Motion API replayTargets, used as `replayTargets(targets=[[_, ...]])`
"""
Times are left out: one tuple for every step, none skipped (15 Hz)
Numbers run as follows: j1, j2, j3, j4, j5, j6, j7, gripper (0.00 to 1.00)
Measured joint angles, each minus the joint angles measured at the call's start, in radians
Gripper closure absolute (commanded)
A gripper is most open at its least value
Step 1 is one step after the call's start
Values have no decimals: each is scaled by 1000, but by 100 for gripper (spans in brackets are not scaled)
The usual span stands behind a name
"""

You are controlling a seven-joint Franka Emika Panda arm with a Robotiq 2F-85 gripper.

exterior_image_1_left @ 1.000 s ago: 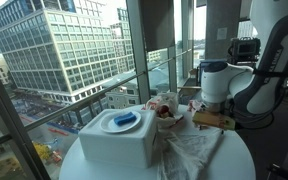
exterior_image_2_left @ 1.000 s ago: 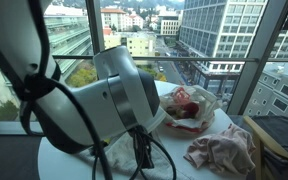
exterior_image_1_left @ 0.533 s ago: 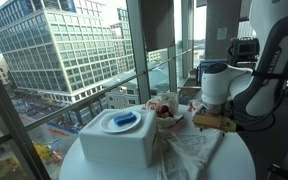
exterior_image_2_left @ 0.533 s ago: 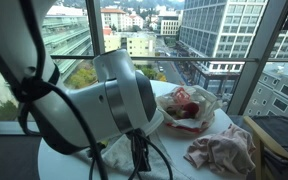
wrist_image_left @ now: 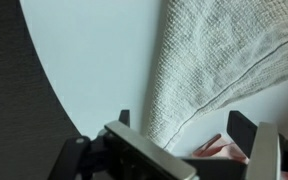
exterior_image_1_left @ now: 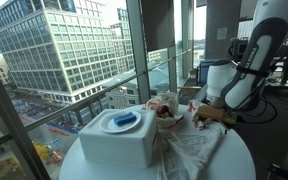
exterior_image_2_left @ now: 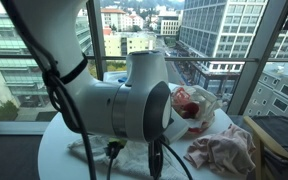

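My gripper (wrist_image_left: pixel 184 126) is open, with its two dark fingers apart and nothing held. In the wrist view it hovers over the edge of a white knitted towel (wrist_image_left: pixel 224 55) on the round white table (wrist_image_left: pixel 94 50). A bit of pink cloth (wrist_image_left: pixel 216 150) shows between the fingers. In an exterior view the gripper (exterior_image_1_left: pixel 210 117) hangs low over the table's far side, beside the white towel (exterior_image_1_left: pixel 189 150). In an exterior view the arm (exterior_image_2_left: pixel 124 105) hides the gripper, and the pink cloth (exterior_image_2_left: pixel 220 150) lies crumpled at the table's right.
A white box with a blue object on top (exterior_image_1_left: pixel 119 135) stands at the table's near left. A clear bag with something red inside (exterior_image_1_left: pixel 166 108) sits by the window, and it also shows in an exterior view (exterior_image_2_left: pixel 191 104). Glass window walls ring the table.
The gripper has moved only a little, sideways and slightly down, and the arm's bulk shifted right in one exterior view.
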Motion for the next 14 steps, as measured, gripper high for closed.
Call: replayTargets(targets=[[-9, 2, -1, 11, 64, -1, -49, 0], [-2, 6, -16, 25, 131, -1, -105, 0], [10, 15, -35, 44, 186, -1, -146, 0], [27, 26, -59, 66, 229, -2, -175, 0], [45, 42, -83, 90, 265, -5, -196, 0], [62, 61, -106, 114, 295, -11, -214, 0], [77, 82, -125, 136, 322, -18, -226, 0], [90, 105, -142, 159, 346, -27, -238, 0], [103, 130, -158, 180, 363, -32, -246, 0], [117, 156, -175, 198, 375, -36, -249, 0], [127, 183, -187, 214, 391, -38, -255, 0], [132, 208, -193, 227, 406, -38, -262, 0], [137, 234, -199, 241, 420, -36, -265, 0], [140, 259, -202, 255, 439, -36, -269, 0]])
